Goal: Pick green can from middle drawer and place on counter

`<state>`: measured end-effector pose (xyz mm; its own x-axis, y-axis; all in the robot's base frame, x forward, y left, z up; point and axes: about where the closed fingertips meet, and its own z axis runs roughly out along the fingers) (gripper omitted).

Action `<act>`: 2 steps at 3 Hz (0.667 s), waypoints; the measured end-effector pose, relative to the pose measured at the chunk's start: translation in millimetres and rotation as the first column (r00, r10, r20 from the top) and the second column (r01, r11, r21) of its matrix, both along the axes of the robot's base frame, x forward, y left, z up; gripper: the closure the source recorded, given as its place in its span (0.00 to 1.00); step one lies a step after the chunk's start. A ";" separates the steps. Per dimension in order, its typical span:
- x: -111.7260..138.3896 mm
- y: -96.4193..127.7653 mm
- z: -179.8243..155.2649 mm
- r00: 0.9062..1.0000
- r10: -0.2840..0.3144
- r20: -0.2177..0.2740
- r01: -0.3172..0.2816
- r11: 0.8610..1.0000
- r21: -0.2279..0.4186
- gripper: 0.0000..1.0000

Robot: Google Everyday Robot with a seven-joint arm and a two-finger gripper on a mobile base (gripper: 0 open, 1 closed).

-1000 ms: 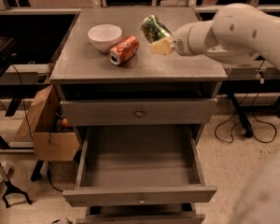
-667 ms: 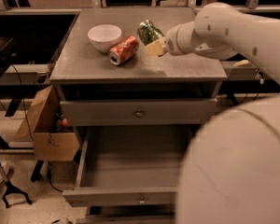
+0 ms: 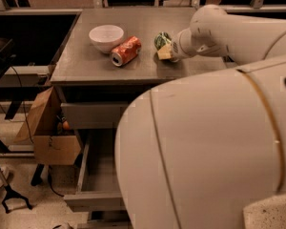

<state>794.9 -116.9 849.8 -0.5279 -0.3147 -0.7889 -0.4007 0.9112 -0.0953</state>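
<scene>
The green can (image 3: 160, 39) is tilted over the counter (image 3: 86, 61), just right of the orange-red soda can (image 3: 125, 51) that lies on its side. My gripper (image 3: 164, 49) is opening around the green can, low above the counter surface, the arm reaching in from the right. The middle drawer (image 3: 93, 182) stands pulled open below the counter; its inside is mostly hidden behind my arm's large white body (image 3: 205, 151).
A white bowl (image 3: 106, 37) stands on the counter left of the orange-red can. An open cardboard box (image 3: 50, 132) sits on the floor to the cabinet's left. Black stands and cables lie at the far left.
The gripper with the green can has moved down toward the counter. My arm's body now fills the lower right of the view.
</scene>
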 end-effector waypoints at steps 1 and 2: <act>0.2 -6.0 -0.7 1.000 -0.017 -0.004 0.017 1.000 0.002 0.00; 0.2 -6.0 -0.7 1.000 -0.017 -0.004 0.017 1.000 0.002 0.00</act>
